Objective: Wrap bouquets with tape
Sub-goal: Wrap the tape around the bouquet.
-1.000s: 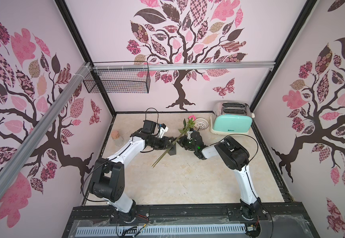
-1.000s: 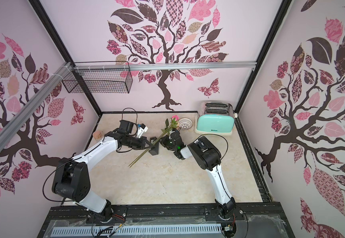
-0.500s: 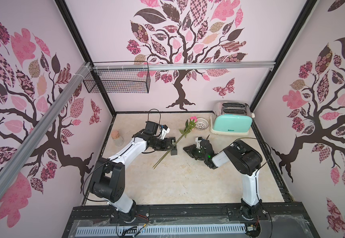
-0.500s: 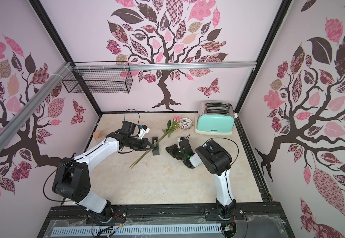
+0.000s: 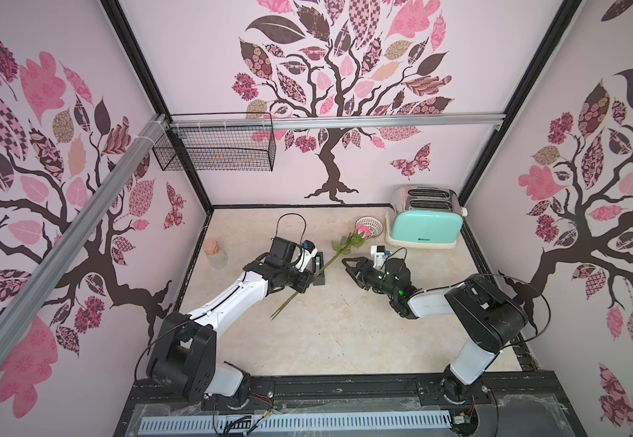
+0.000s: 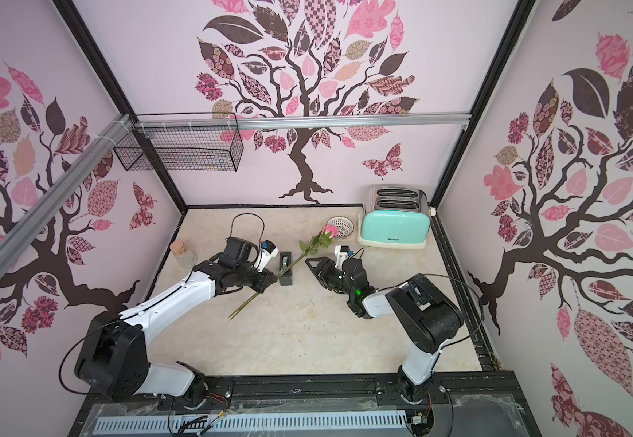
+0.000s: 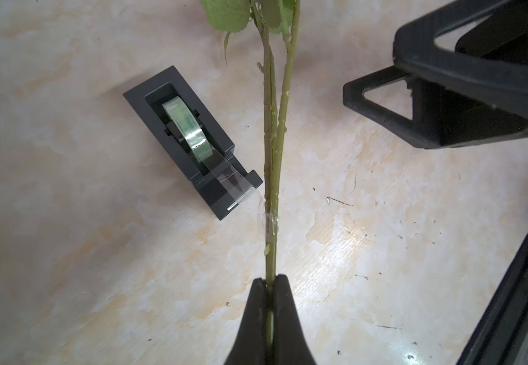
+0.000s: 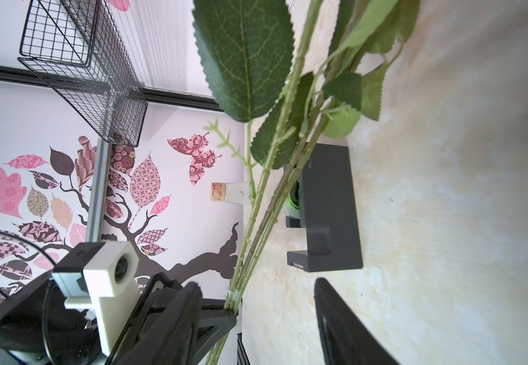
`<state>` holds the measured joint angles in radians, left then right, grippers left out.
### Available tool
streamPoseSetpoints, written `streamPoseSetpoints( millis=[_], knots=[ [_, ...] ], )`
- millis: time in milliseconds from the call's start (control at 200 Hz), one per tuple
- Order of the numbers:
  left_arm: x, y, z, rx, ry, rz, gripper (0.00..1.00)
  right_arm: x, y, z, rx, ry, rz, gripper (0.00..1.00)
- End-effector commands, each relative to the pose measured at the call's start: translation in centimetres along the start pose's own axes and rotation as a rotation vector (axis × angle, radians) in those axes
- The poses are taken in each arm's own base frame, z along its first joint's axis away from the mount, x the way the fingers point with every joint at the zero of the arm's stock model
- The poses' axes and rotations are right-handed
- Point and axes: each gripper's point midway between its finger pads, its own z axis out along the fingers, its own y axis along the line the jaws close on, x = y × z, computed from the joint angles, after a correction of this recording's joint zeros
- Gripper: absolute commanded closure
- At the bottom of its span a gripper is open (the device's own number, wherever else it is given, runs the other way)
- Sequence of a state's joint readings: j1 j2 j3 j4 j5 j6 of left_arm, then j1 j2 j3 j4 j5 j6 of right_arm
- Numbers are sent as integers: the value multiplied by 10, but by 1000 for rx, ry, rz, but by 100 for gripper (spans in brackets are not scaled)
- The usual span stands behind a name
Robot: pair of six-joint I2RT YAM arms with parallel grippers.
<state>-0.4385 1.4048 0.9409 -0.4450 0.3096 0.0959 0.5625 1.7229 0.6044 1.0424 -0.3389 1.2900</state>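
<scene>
The bouquets are long-stemmed roses with a pink bloom, held slanting over the table in both top views. My left gripper is shut on the green stems near their lower end, and a strip of clear film is wound round them just above the jaws. The tape, a pale roll in a black dispenser, sits on the table right beside the stems, its loose end reaching toward them. My right gripper stands open and empty to the right of the stems, apart from them.
A mint toaster and a white mesh bowl stand at the back right. A corked glass bottle sits near the left wall. A black wire basket hangs on the back wall.
My right gripper has let go at the stems, opened and drawn back to the right. The left gripper still holds the roses, shifted slightly.
</scene>
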Motion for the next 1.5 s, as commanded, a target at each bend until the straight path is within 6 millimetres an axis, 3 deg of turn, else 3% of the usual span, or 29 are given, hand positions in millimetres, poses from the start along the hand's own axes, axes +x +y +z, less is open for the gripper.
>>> streamPoseSetpoints(
  millis=[0,205,415,665,876,1051,1136,1231,1291,1391,1496],
  knots=[
    [-22,2,-5,-36,-100,134,100,7,17,13,-34,12,44,39],
    [-18,-3,4,-22,-106,253,100,21,9,31,7,16,95,45],
    [-14,-8,8,-27,-97,307,100,19,0,45,61,4,132,52],
    [-7,-9,14,-62,-69,364,100,23,-15,58,128,33,191,71],
    [-7,-11,14,-85,-74,410,100,28,-23,60,145,58,216,84],
    [-3,-14,15,-91,-75,437,100,33,-25,63,122,80,258,85],
    [-4,-13,16,-98,-78,433,100,32,-22,63,99,77,248,100],
    [-7,-15,14,-92,-88,399,100,27,-18,59,68,46,219,100],
    [-11,-12,13,-103,-93,333,83,24,-12,56,33,29,189,100],
    [-19,-12,10,-80,-89,206,69,22,-5,53,-24,12,156,100],
    [-26,-6,5,-3,-80,-3,61,20,-1,49,-80,-7,133,100]
  ],
)
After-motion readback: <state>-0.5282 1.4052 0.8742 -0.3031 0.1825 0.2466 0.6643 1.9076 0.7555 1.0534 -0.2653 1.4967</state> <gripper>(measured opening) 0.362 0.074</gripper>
